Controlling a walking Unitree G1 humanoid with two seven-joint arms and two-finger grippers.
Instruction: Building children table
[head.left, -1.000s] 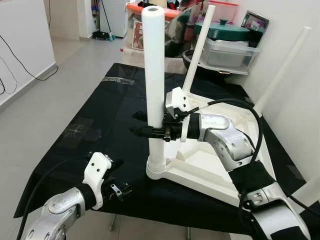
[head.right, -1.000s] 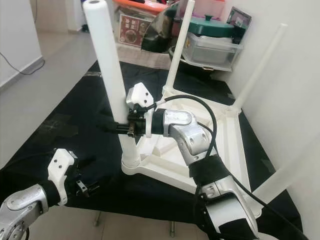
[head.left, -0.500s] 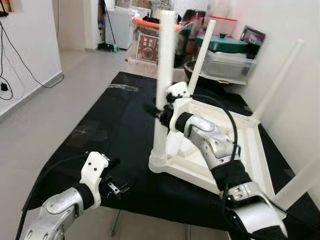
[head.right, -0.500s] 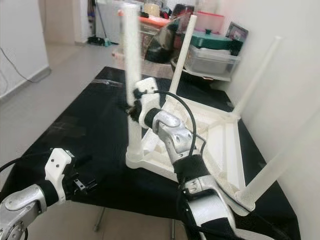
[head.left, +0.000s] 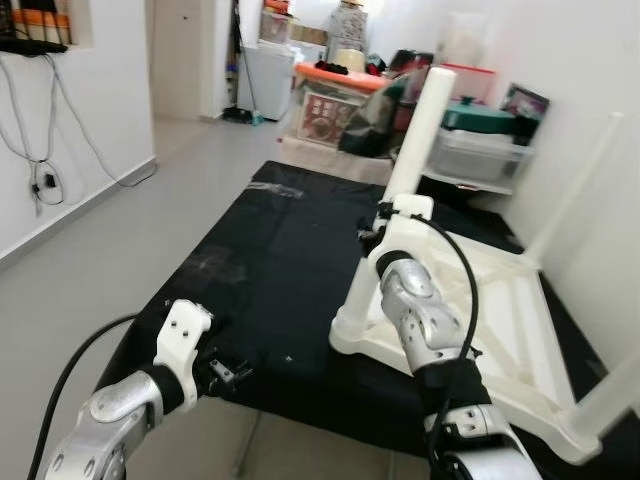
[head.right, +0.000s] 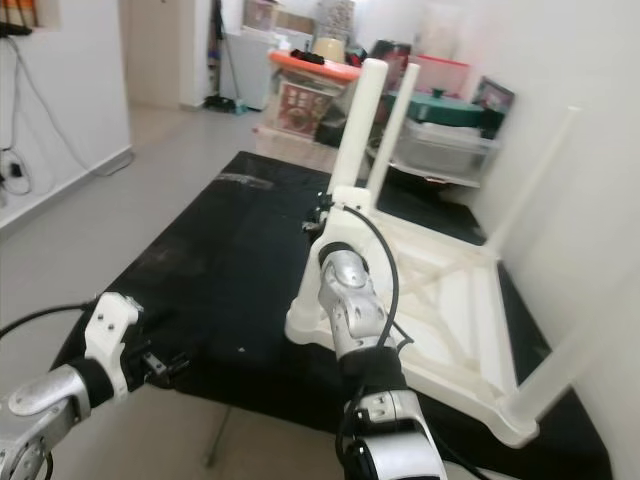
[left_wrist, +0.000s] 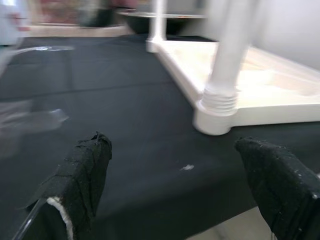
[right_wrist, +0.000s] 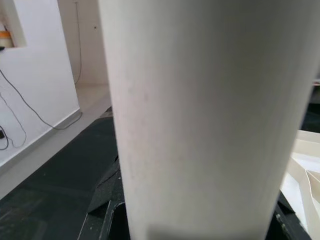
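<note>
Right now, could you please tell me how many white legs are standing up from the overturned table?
4. The near-left leg is gripped by the right pincer. The far-left leg is just behind it. The far-right leg and the near-right leg stand at the right corners.

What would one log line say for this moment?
right gripper: clamped on white table leg | leg: standing in upturned tabletop corner | left gripper: open, idle

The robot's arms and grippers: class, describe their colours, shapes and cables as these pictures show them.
Both arms are silver, rounded segments with black joints. The right arm has a black cable looping beside it; another black cable trails from the left arm. Each wrist carries a white angular block. The left gripper has two long black fingers with a rough, speckled covering.
</note>
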